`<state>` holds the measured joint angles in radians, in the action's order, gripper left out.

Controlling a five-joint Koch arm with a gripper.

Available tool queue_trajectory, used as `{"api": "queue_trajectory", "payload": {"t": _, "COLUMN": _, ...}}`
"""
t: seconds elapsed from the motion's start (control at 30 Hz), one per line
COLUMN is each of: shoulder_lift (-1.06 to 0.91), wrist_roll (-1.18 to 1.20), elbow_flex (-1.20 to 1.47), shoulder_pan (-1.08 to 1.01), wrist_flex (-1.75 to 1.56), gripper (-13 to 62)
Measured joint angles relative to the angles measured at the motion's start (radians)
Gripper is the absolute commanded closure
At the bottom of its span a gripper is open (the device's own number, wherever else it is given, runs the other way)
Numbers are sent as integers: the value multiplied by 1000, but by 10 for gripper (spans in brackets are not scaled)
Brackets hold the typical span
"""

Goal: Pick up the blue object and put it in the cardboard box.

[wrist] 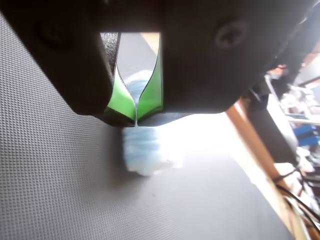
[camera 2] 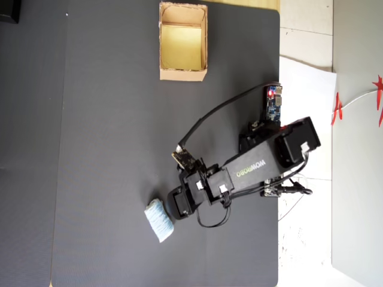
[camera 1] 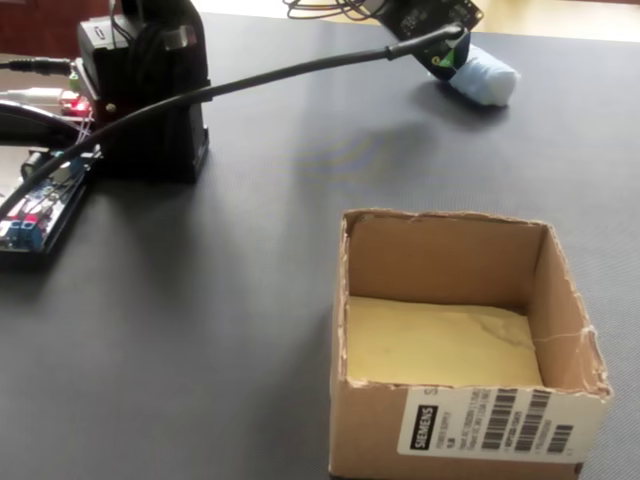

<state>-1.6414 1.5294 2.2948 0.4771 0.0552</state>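
Note:
The blue object [camera 2: 158, 220] is a small pale-blue ribbed lump lying on the dark mat; the fixed view has the same blue object [camera 1: 486, 78] at the far right. My gripper [camera 2: 172, 208] is at its end, touching or nearly so. In the wrist view the gripper [wrist: 136, 120] has its green-padded jaws meeting at the tips, shut, with the blue object [wrist: 145, 150] showing just past the tips and through the gap behind them. I cannot tell whether any of it is pinched. The cardboard box [camera 2: 183, 74] stands far off at the mat's top edge, and the fixed view shows the cardboard box [camera 1: 440, 258] open-topped.
The arm's base [camera 1: 150, 110] and circuit boards [camera 1: 40, 205] sit at the fixed view's left, with a black cable [camera 1: 280, 72] running out to the gripper. The mat's edge and a white floor area [camera 2: 305, 89] lie to the right in the overhead view.

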Motion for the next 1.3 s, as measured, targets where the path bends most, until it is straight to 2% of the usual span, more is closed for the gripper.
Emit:
{"api": "queue_trajectory", "payload": {"t": 0.07, "shoulder_lift": -8, "wrist_roll": 0, "elbow_flex": 18, "shoulder_pan": -3, "wrist_flex": 0, "gripper": 538}}
{"api": "queue_trajectory", "payload": {"t": 0.1, "shoulder_lift": -9, "wrist_roll": 0, "elbow_flex": 20, "shoulder_pan": -3, "wrist_flex": 0, "gripper": 511}}
{"api": "queue_trajectory", "payload": {"t": 0.2, "shoulder_lift": -12, "wrist_roll": 3, "elbow_flex": 18, "shoulder_pan": -5, "wrist_flex": 8, "gripper": 296}}
{"api": "queue_trajectory", "payload": {"t": 0.27, "shoulder_lift": -12, "wrist_roll": 32, "elbow_flex": -12, "shoulder_pan": -6, "wrist_flex": 109, "gripper": 181}}
{"api": "queue_trajectory", "payload": {"t": 0.33, "shoulder_lift": -12, "wrist_roll": 84, "elbow_flex": -60, "shoulder_pan": -6, "wrist_flex": 235, "gripper": 161}}
{"api": "queue_trajectory", "payload": {"t": 0.47, "shoulder_lift": 6, "wrist_roll": 123, "elbow_flex": -146, "shoulder_pan": 21, "wrist_flex": 339, "gripper": 161}}
{"api": "queue_trajectory", "payload": {"t": 0.67, "shoulder_lift": 238, "wrist_roll": 123, "elbow_flex": -485, "shoulder_pan": 64, "wrist_flex": 557, "gripper": 161}}
{"api": "queue_trajectory", "payload": {"t": 1.0, "shoulder_lift": 413, "wrist_roll": 123, "elbow_flex": -566, "shoulder_pan": 106, "wrist_flex": 572, "gripper": 159}}
{"api": "queue_trajectory", "payload": {"t": 1.17, "shoulder_lift": 431, "wrist_roll": 123, "elbow_flex": -583, "shoulder_pan": 107, "wrist_flex": 577, "gripper": 271}}
{"api": "queue_trajectory", "payload": {"t": 1.3, "shoulder_lift": 430, "wrist_roll": 124, "elbow_flex": -581, "shoulder_pan": 107, "wrist_flex": 569, "gripper": 446}}
